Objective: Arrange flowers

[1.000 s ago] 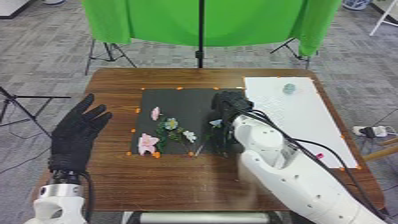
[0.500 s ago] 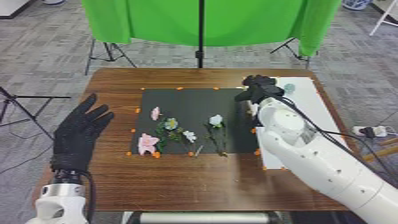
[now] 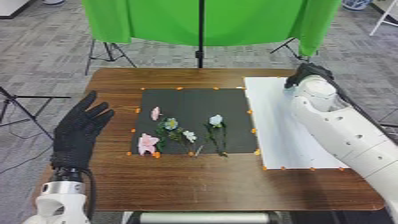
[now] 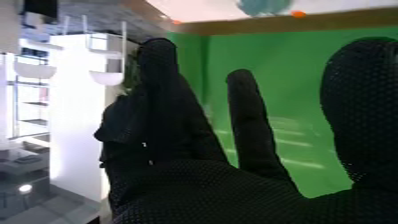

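The right hand (image 3: pixel 311 75) has swung, fingers spread, to the far end of the white sheet (image 3: pixel 280 132). Green piece (image 4: pixel 264 5) next, I'd guess.

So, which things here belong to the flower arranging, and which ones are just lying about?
For the job:
- pink flowers
- white flower
- pale blue flower
- black sheet, probably

Just around:
- green cloth
- black pole
- white box on the floor
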Controlling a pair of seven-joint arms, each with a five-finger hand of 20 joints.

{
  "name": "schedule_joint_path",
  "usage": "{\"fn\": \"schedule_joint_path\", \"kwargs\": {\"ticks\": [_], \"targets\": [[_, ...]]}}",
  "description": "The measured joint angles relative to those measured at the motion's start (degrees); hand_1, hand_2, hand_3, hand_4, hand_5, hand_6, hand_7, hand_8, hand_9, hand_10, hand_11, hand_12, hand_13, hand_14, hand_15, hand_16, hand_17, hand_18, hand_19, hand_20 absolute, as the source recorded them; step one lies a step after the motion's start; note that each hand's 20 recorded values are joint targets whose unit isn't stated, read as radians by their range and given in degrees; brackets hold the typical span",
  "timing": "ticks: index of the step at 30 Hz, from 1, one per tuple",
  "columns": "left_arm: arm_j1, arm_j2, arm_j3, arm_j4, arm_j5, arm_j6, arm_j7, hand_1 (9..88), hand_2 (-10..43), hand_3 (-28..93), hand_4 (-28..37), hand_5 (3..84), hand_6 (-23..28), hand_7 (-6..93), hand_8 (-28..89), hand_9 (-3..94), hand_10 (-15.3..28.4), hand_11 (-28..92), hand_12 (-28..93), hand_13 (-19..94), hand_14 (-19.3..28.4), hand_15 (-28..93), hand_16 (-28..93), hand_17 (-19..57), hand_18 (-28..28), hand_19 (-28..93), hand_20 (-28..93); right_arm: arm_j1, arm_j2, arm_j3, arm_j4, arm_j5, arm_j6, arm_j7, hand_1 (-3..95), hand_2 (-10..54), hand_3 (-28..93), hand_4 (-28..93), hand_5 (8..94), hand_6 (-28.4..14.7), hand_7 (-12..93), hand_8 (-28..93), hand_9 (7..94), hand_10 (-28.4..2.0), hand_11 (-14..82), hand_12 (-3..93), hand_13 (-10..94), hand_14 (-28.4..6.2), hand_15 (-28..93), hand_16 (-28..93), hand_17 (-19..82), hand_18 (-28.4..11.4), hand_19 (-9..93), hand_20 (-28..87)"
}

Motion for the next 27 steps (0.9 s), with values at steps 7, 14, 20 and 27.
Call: {"fn": "schedule_joint_path", "kwargs": {"ticks": [7, 14, 20, 27], "targets": [[-0.1, 0.26, 0.2, 0.12, -0.07, -0.01, 0.39, 26.8, 9.6, 74, -20.5, 35.2, 9.0, 12.1, -9, 32.8, 19.6, 26, 12, 22, 24.3, 49, -7, -11.3, 19.9, 43, 19, -0.1, -0.9, -1.0, 0.7, 0.0, -2.3, 0.0, 29.7, -9.5, 80, -28, 34.7, 4.1, 14, -12, 41.3, -20.9, 11.5, 13.4, 42, -17.2, 74, 4, 19, -21.6, 92, 51], [-0.5, 0.4, 0.35, 0.34, -0.07, -0.07, 0.35, 26.7, 9.5, 74, -20.4, 35.3, 9.0, 12.1, -9, 32.8, 19.6, 26, 12, 22, 24.4, 49, -7, -11.3, 19.9, 43, 19, -0.2, -1.2, -1.2, 0.8, -0.8, -5.8, -0.8, 39.9, -9.5, 76, -28, 57.0, 7.3, 15, -14, 65.8, -10.6, 15.4, 13.0, 60, -9.8, 67, 8, 23, -22.2, 91, 49], [-0.7, 0.4, 0.46, 0.42, -0.07, -0.07, 0.36, 26.8, 9.6, 74, -20.5, 35.2, 9.0, 12.1, -9, 32.9, 19.6, 27, 12, 22, 24.4, 49, -7, -11.3, 19.9, 43, 19, -0.9, -0.9, -1.7, 1.1, -3.7, -7.1, -1.9, 54.3, -9.5, 60, -28, 77.2, 7.7, 12, -5, 83.2, -5.1, 8.9, 22.6, 71, -4.3, 65, 15, 28, -20.9, 93, 47], [-0.9, 0.4, 0.56, 0.52, -0.07, -0.17, 0.4, 26.7, 9.6, 74, -20.5, 35.2, 9.1, 12.1, -9, 32.9, 19.6, 27, 12, 22, 24.3, 49, -7, -11.3, 19.9, 43, 19, -1.3, 0.5, -6.6, 1.7, -9.2, 5.3, -3.8, 61.8, -9.5, 56, -28, 88.6, 6.2, 12, -1, 93.7, -3.3, 15.9, 26.9, 80, -0.8, 67, 20, 34, -18.5, 93, 51]]}}
